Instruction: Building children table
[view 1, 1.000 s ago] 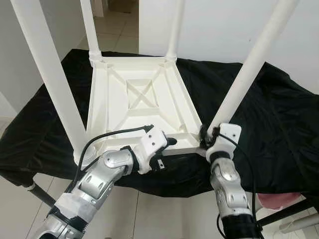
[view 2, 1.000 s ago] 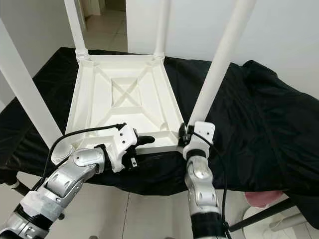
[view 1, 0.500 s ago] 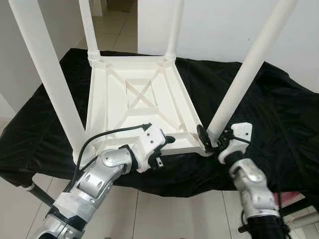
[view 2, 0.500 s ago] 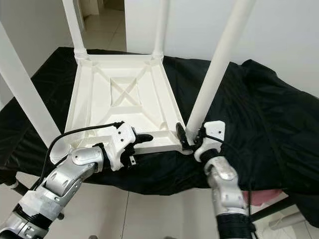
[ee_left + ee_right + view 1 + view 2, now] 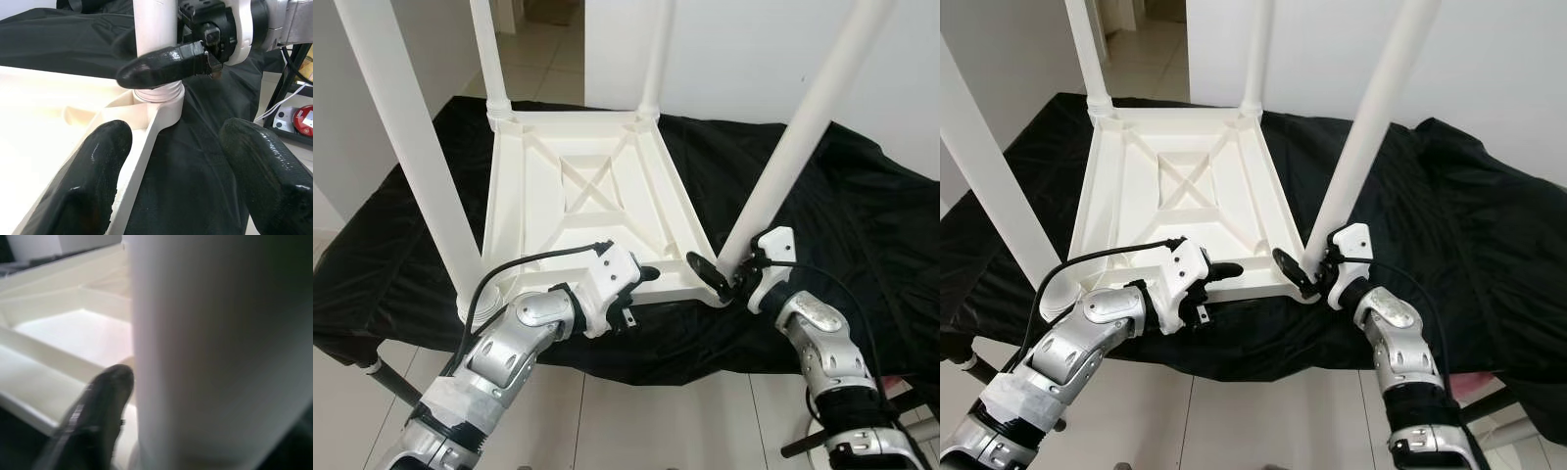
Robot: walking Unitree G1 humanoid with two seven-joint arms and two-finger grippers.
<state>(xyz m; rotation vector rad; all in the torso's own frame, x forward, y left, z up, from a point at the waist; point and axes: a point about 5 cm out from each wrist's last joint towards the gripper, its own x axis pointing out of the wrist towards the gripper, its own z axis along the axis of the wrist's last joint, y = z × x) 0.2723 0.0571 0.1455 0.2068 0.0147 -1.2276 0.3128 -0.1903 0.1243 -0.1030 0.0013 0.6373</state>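
— Black cloth point(image 5: 862, 225) covers the work surface, with pale tile floor point(image 5: 538, 59) and a white wall point(image 5: 734, 49) behind. What sits on it, from the left eye?

— One white table point(image 5: 578, 206), upside down, underside up. Four legs stand up from its corners, long axes roughly vertical, tops cut off by the frame. The near-right leg point(image 5: 793, 147) leans up and to the right.

— And the grippers?

— The left gripper point(image 5: 641, 279) reaches over the near edge of the tabletop. The right gripper point(image 5: 720, 269) is at the base of the near-right leg; one finger point(image 5: 708, 271) lies on the inner side of the leg, the other is hidden behind it.

— Does the right eye add anything?

— Same scene. The near-left leg point(image 5: 984, 166) is cut off at the frame edge, and the two far legs point(image 5: 1087, 54) point(image 5: 1258, 54) rise beside each other at the far corners.

— Left wrist?

— Its two fingers point(image 5: 93, 181) are spread wide, one on each side of the tabletop's rim point(image 5: 142, 152), not touching it. Beyond, the right gripper's finger point(image 5: 166, 66) lies across the leg just above its threaded socket point(image 5: 159, 95).

— Right wrist?

— Blurred. The leg point(image 5: 215, 347) looms close and one finger point(image 5: 95, 421) rests beside it. Whether it is clamped, I cannot tell.
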